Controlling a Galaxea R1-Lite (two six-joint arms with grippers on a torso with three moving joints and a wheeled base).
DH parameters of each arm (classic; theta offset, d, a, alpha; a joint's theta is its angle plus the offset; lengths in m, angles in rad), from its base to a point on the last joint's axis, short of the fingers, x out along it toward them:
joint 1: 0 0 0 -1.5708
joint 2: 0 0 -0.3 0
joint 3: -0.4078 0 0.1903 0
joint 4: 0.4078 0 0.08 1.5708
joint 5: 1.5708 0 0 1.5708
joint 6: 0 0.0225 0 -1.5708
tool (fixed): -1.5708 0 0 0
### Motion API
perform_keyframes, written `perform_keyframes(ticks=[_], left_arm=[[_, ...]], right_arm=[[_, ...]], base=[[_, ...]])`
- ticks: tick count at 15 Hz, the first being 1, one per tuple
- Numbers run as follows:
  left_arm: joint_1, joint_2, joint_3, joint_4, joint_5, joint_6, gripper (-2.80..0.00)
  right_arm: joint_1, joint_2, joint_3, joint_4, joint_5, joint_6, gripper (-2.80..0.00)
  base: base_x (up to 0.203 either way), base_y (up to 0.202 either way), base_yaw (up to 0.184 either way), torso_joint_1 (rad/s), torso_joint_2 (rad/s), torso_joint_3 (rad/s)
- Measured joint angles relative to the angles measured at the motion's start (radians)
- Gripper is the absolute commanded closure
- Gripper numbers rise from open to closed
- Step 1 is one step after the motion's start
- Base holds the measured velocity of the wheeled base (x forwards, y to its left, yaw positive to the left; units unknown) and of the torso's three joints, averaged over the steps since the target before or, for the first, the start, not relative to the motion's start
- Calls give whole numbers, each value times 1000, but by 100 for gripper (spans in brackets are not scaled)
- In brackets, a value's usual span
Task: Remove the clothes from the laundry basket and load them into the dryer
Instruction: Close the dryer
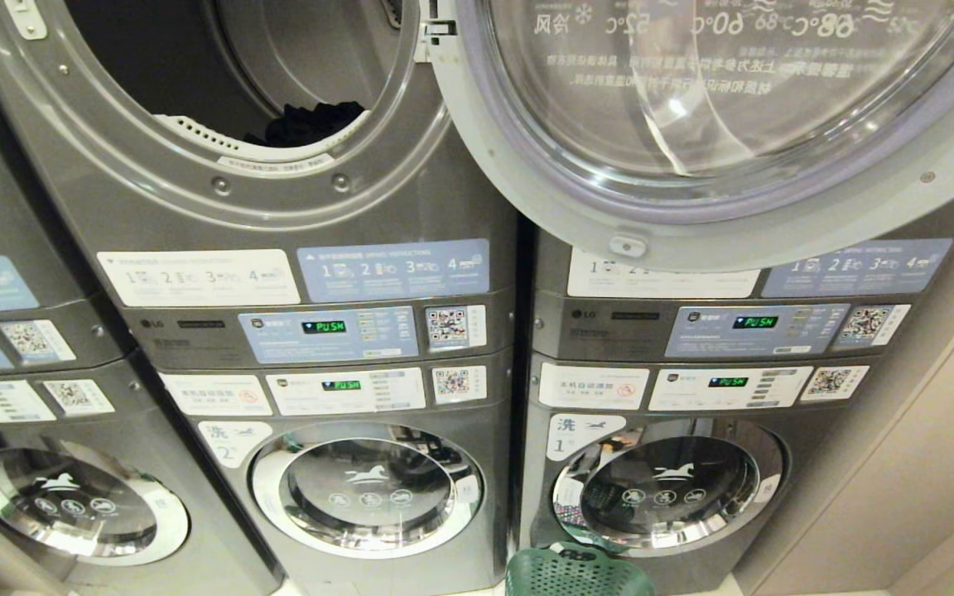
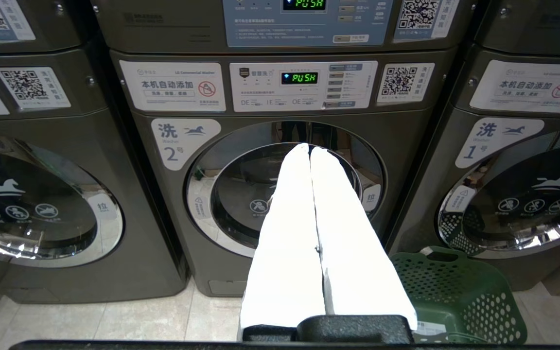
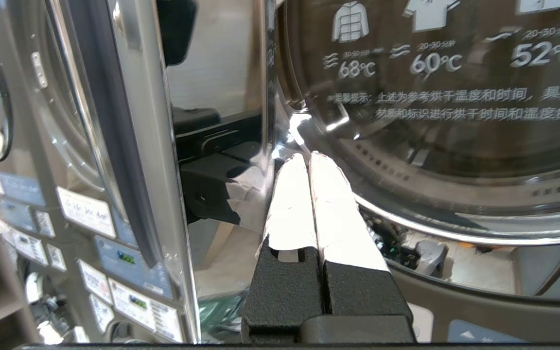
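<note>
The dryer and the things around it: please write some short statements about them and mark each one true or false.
1. The dryer door stands open. True.
2. The dryer drum is empty. False: dark clothes lie inside.
3. The right gripper is shut, next to the door's glass. True.
4. The left gripper holds a garment. False: it is shut on nothing.
5. The laundry basket is red. False: it is green.

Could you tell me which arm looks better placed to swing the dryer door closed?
Probably the right: its shut end effector is against the open dryer door. The left end effector hangs low before a washer.
</note>
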Motion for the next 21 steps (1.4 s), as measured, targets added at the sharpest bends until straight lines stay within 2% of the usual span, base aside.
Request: perform_keyframes(ticks=[3,6,8,11,15,17,21], left_arm=[[0,0,0,0,0,0,0],[0,0,0,0,0,0,0],[0,0,0,-1,0,0,0],[0,0,0,0,0,0,0],[0,0,0,0,0,0,0],[0,0,0,-1,0,0,0],[0,0,0,-1,0,0,0]], right_arm=[[3,-56,77,1,26,19,0],[41,-162,181,-1,31,73,0],[111,-242,253,-1,31,95,0],[266,-366,357,0,37,97,0],[474,-530,473,42,98,100,0],[538,-588,494,101,131,100,0],[634,-656,490,215,127,96,0]], base=[[0,0,0,0,0,0],[0,0,0,0,0,0],[0,0,0,0,0,0],[0,0,0,0,0,0],[0,0,0,0,0,0],[0,0,0,0,0,0],[0,0,0,0,0,0]])
